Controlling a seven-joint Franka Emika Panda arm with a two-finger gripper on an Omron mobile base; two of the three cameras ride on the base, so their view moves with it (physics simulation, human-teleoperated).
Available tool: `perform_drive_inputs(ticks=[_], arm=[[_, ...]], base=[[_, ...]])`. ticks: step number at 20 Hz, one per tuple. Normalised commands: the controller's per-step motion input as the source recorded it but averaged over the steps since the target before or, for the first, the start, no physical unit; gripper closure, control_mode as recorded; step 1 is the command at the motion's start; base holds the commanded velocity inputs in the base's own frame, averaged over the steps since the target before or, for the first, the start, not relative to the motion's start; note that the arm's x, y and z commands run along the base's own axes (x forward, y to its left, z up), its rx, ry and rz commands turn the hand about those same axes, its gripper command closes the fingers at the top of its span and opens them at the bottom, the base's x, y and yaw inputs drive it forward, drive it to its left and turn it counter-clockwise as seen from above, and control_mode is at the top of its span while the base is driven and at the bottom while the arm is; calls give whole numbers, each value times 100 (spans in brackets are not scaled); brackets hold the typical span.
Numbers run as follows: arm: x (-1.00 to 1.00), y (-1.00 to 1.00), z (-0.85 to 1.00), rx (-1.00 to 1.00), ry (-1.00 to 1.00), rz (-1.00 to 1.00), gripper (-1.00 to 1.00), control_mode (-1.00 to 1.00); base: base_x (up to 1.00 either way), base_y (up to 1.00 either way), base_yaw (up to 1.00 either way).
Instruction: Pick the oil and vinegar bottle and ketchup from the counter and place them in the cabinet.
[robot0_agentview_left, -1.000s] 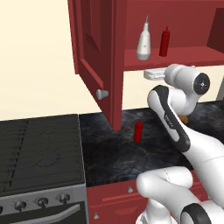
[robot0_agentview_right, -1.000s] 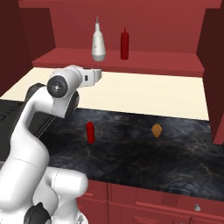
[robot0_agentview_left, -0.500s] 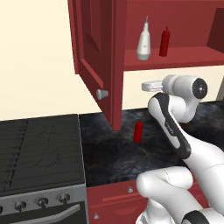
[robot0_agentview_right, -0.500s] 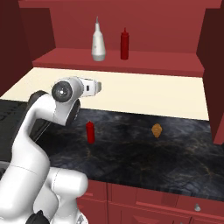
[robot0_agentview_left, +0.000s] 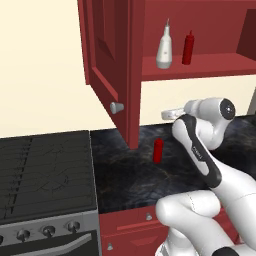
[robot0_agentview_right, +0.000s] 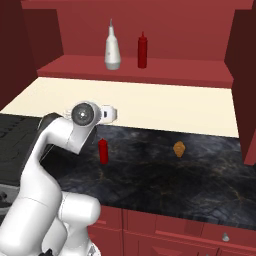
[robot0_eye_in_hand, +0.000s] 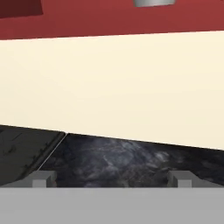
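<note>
The pale oil and vinegar bottle (robot0_agentview_left: 165, 47) (robot0_agentview_right: 112, 47) stands upright on the shelf of the open cabinet (robot0_agentview_left: 200, 65) (robot0_agentview_right: 150, 72); its base (robot0_eye_in_hand: 154, 2) shows at the top edge of the hand view. Down on the dark counter (robot0_agentview_left: 130, 175) (robot0_agentview_right: 165, 175) (robot0_eye_in_hand: 122, 159) stands the stubby red ketchup (robot0_agentview_left: 158, 150) (robot0_agentview_right: 103, 151). My gripper (robot0_agentview_left: 168, 114) (robot0_agentview_right: 111, 114) (robot0_eye_in_hand: 112, 179) hangs open and empty between shelf and counter, above the ketchup, pointing at the cream wall. Both fingertips (robot0_eye_in_hand: 43, 178) stand wide apart.
A slimmer red bottle with a pointed nozzle (robot0_agentview_left: 188, 47) (robot0_agentview_right: 142, 50) stands beside the pale bottle on the shelf. The cabinet door (robot0_agentview_left: 107, 55) swings out to the left. The black stove (robot0_agentview_left: 45, 170) (robot0_eye_in_hand: 22, 148) adjoins the counter. A small orange object (robot0_agentview_right: 179, 148) lies further right.
The open hand has sunk from just under the shelf to a lower height over the counter. The bottles have stayed put.
</note>
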Motion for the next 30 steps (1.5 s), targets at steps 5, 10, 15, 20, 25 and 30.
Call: perform_drive_inputs(ticks=[5, 10, 15, 20, 25, 30], arm=[[0, 0, -39, 0, 8, 12, -100, -100], [0, -10, -28, 0, 5, 13, -100, -100], [1, -15, -20, 0, 3, 13, -100, -100], [0, -8, -29, -2, 5, 6, -100, -100], [0, 0, -40, -12, 9, 1, -100, -100], [0, 0, -32, -13, 9, 0, -100, -100]], base=[[0, 0, 0], [0, 0, 0], [0, 0, 0], [0, 0, 0], [0, 0, 0], [0, 0, 0]])
